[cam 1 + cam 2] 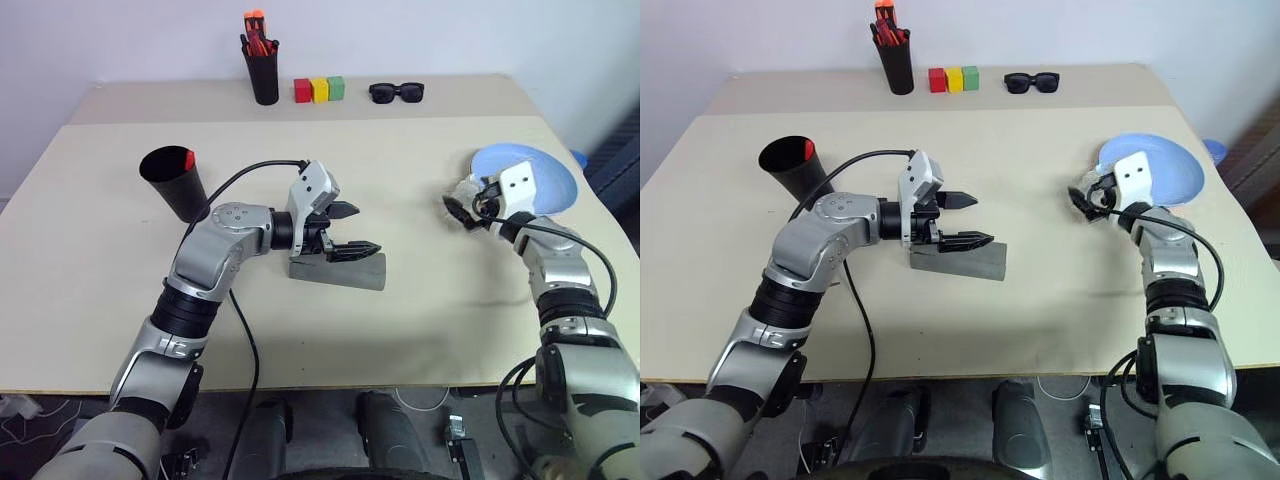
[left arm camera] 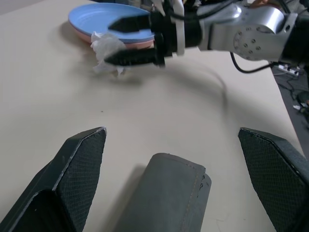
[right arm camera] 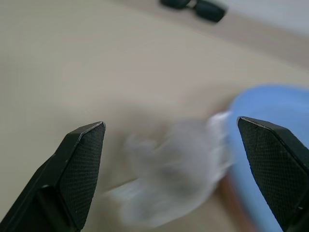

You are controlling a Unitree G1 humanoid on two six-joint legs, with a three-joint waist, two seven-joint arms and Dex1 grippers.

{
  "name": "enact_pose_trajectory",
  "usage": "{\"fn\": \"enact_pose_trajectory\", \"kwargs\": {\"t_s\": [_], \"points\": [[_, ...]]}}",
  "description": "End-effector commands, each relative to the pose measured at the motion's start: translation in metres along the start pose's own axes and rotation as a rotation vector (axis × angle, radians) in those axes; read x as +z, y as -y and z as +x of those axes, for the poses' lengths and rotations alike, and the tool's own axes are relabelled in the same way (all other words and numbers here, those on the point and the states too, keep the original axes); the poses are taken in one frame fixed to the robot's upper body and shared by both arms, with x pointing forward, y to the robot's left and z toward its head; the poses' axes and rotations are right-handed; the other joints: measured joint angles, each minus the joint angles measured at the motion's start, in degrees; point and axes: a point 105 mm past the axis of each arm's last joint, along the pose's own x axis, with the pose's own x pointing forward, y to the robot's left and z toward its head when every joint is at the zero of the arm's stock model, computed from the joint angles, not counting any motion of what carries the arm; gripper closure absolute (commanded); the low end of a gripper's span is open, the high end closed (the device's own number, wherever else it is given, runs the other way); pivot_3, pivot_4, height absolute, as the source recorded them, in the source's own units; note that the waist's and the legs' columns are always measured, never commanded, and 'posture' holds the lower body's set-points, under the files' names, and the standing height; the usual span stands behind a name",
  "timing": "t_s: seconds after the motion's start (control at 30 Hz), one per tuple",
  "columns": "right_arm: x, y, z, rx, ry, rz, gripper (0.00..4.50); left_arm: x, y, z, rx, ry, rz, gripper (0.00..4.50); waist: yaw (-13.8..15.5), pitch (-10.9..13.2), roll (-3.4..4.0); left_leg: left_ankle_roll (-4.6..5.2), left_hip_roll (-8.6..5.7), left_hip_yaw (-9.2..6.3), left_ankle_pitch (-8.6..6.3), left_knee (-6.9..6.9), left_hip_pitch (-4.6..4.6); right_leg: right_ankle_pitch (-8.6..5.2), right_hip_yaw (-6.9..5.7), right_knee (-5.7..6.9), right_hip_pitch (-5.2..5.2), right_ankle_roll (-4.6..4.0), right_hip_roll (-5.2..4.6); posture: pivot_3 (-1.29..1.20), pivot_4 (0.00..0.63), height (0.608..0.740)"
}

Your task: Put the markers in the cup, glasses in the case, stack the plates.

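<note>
plates (image 1: 545, 180) sit stacked near the bench's (image 1: 420, 310) right edge — light blue on pink — with a crumpled white tissue (image 2: 107, 50) just beside them. right pincer (image 2: 126, 41) hovers spread wide over that tissue, grasping nothing. left pincer (image 1: 350, 232) — also released — hovers over the grey case (image 1: 345, 272), well left of the plates.

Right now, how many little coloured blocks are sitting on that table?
3: a red block, a yellow block and a green block, side by side at the far edge between the pen holder and sunglasses.
</note>
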Motion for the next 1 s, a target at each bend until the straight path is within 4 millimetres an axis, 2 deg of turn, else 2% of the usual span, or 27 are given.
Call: {"fn": "enact_pose_trajectory", "kwargs": {"t_s": [0.03,0.3,0.33,0.37,0.47,0.57,0.63,0.77,0.87,1.0], "points": [[0.014,0.003,0.002,-0.021,0.038,-0.005,0.06,0.011,-0.001,-0.002,0.006,0.033,0.03,0.0,0.0,0.0,0.0,0.0,0.0,0.0,0.0,0.0,0.0,0.0,0.0,0.0,0.0,0.0,0.0,0.0,0.15,0.74],[0.004,0.002,0.009,-0.059,-0.005,-0.039,0.06,0.01,-0.004,-0.008,0.045,0.033,0.024,0.0,-0.08,0.0,0.0,0.0,0.0,0.0,0.0,-0.01,0.0,0.0,0.0,0.0,-0.01,0.0,0.0,0.0,0.15,0.74],[0.004,0.002,0.009,-0.059,-0.008,-0.047,0.28,0.009,-0.004,-0.008,0.049,0.033,0.024,0.0,-0.06,0.0,0.0,0.0,0.0,0.0,0.0,-0.01,0.0,0.0,0.0,0.0,-0.01,0.0,0.0,0.0,0.15,0.74],[0.004,0.002,0.01,-0.059,-0.01,-0.06,0.56,0.009,-0.004,-0.009,0.051,0.033,0.023,0.0,-0.06,0.0,0.0,0.0,0.0,0.0,0.0,-0.01,0.0,0.0,0.0,0.0,-0.01,0.0,0.0,0.0,0.15,0.74],[0.004,0.002,0.011,-0.067,-0.01,-0.085,1.89,0.009,-0.005,-0.01,0.058,0.032,0.021,0.0,-0.1,0.0,0.0,0.0,0.0,0.0,0.0,-0.02,0.0,0.0,0.0,-0.01,-0.01,0.0,0.0,0.0,0.15,0.74],[0.006,0.002,0.011,-0.073,0.002,-0.098,3.52,0.008,-0.005,-0.01,0.06,0.032,0.02,0.0,-0.09,0.0,0.0,0.0,0.0,0.0,0.0,-0.02,0.0,0.0,0.0,0.0,-0.01,0.0,0.0,0.0,0.15,0.74],[0.009,0.003,0.01,-0.084,0.016,-0.112,4.42,0.007,-0.005,-0.009,0.06,0.032,0.019,0.0,-0.06,0.0,0.0,0.0,0.0,0.0,0.0,-0.01,0.0,0.0,0.0,0.0,-0.01,0.0,0.0,0.0,0.15,0.74],[0.025,0.009,0.005,-0.112,0.096,-0.115,4.42,0.008,-0.005,-0.008,0.061,0.036,0.014,0.0,-0.04,0.0,0.0,0.0,0.0,0.0,0.0,-0.02,0.0,0.0,0.0,0.0,-0.01,0.0,0.0,0.0,0.15,0.74],[0.045,0.022,-0.001,-0.179,0.184,-0.117,4.42,0.008,-0.005,-0.008,0.065,0.043,0.007,0.0,-0.05,0.0,0.01,0.0,0.0,0.0,0.0,-0.02,0.0,0.0,0.0,0.0,-0.02,0.0,0.0,0.0,0.15,0.74],[0.055,0.034,-0.006,-0.238,0.22,-0.124,4.42,0.008,-0.005,-0.008,0.066,0.048,0.003,0.0,-0.04,0.0,0.0,0.0,0.0,0.0,0.0,-0.01,0.0,0.0,0.0,0.0,-0.01,0.0,0.0,0.0,0.15,0.74]]}}
